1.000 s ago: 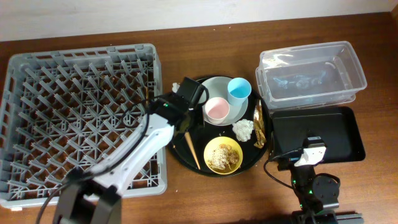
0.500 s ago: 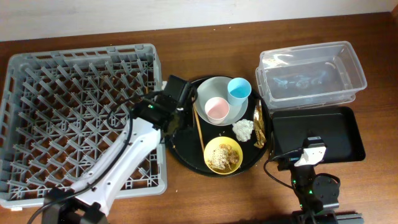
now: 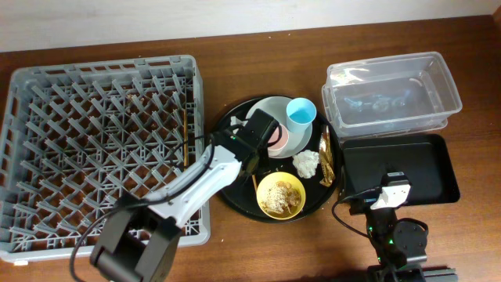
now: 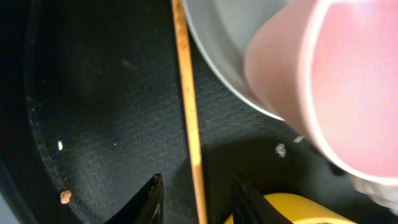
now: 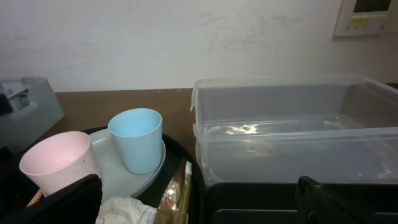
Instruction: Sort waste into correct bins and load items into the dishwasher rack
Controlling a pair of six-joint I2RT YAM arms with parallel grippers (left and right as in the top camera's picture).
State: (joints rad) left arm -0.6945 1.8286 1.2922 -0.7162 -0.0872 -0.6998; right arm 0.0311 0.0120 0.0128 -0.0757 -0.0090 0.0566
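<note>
Picking the chopstick off the round black tray is judged to be the step in hand. The stick lies flat on the tray floor, just beside the rim of the white plate, with the pink cup standing on that plate and the yellow bowl near its lower end.

Left gripper: fingers apart, one tip on each side of the stick, not clamped on it. Whether the tips touch the tray floor cannot be told.

To do it well:
- go down until the tips meet the tray floor, then close; the stick is thin and lies flat, so a high pinch would likely miss.
- keep the stick centred, so closing does not roll it toward the plate.
- lift straight up before swinging, clear of the cup and bowl.

Pose, overhead view: the left arm reaches from the table's near edge up and to the right, across the corner of the dishwasher rack, wrist over the tray's left half. A thin brown stick, probably the other chopstick, lies among the rack's pegs.

Right gripper: parked near the shallow black bin, fingers wide apart, holding nothing.
</note>
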